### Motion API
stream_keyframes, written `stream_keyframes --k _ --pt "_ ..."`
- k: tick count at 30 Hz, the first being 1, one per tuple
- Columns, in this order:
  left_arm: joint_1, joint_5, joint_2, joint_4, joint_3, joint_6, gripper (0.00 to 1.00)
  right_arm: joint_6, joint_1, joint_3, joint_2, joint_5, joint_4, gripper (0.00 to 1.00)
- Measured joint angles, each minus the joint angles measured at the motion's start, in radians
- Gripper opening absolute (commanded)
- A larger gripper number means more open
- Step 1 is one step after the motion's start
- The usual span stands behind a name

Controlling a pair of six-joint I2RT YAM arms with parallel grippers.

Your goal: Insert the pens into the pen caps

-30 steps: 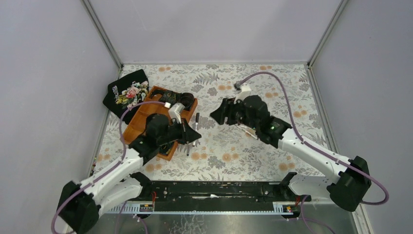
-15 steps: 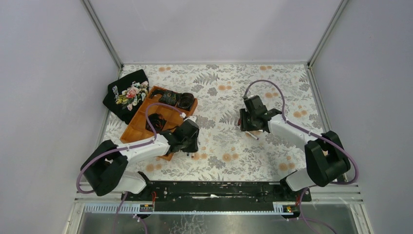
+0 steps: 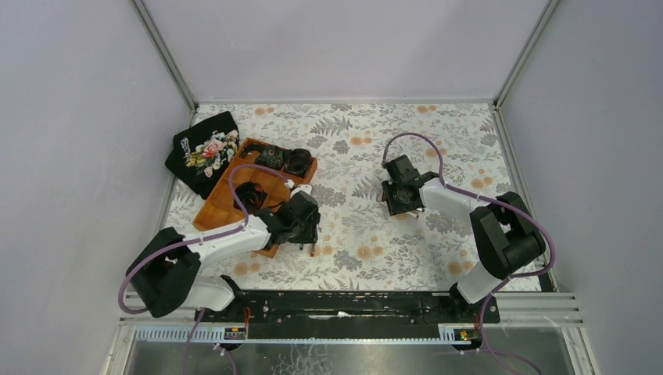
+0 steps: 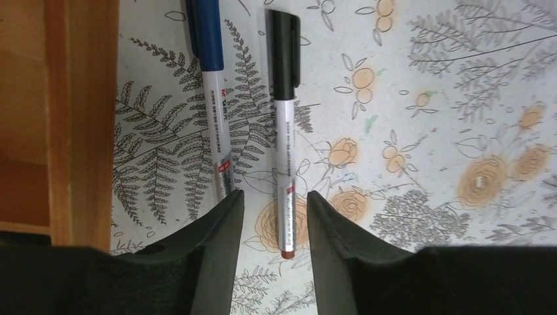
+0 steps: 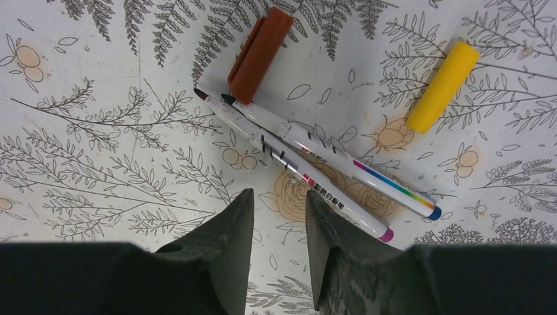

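In the left wrist view two capped pens lie side by side on the floral table: one with a blue cap (image 4: 213, 98), one with a black cap (image 4: 286, 131). My left gripper (image 4: 274, 203) is open, and the black-capped pen's tail lies loose on the table between its fingers. In the right wrist view two uncapped pens (image 5: 289, 161) (image 5: 348, 167) lie side by side, tips towards a red cap (image 5: 259, 54). A yellow cap (image 5: 441, 86) lies to their right. My right gripper (image 5: 279, 200) hangs open just beside them, holding nothing.
A wooden tray (image 3: 227, 205) sits right beside my left gripper (image 3: 309, 228), its wall (image 4: 79, 118) close to the blue-capped pen. A black floral pouch (image 3: 205, 150) lies behind the tray. My right gripper (image 3: 403, 195) is at mid-table, right of centre.
Both arms came down from mid-air to the table. My left gripper opened around the black-capped pen. My right gripper settled over the uncapped pens and narrowed its jaws.
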Motion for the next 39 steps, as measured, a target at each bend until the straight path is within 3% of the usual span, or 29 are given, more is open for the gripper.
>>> stream_keyframes --k 13,31,39 --pt "0.000 -0.023 -0.257 0.002 0.000 0.000 0.64 -0.074 0.000 0.024 0.009 0.018 0.009 0.42" --pt "0.000 -0.024 -0.319 0.008 -0.016 -0.002 0.65 -0.100 0.000 0.059 0.066 -0.005 0.035 0.25" --pt "0.000 -0.024 -0.322 0.009 -0.026 -0.002 0.66 -0.098 0.000 0.043 0.064 -0.040 0.051 0.25"
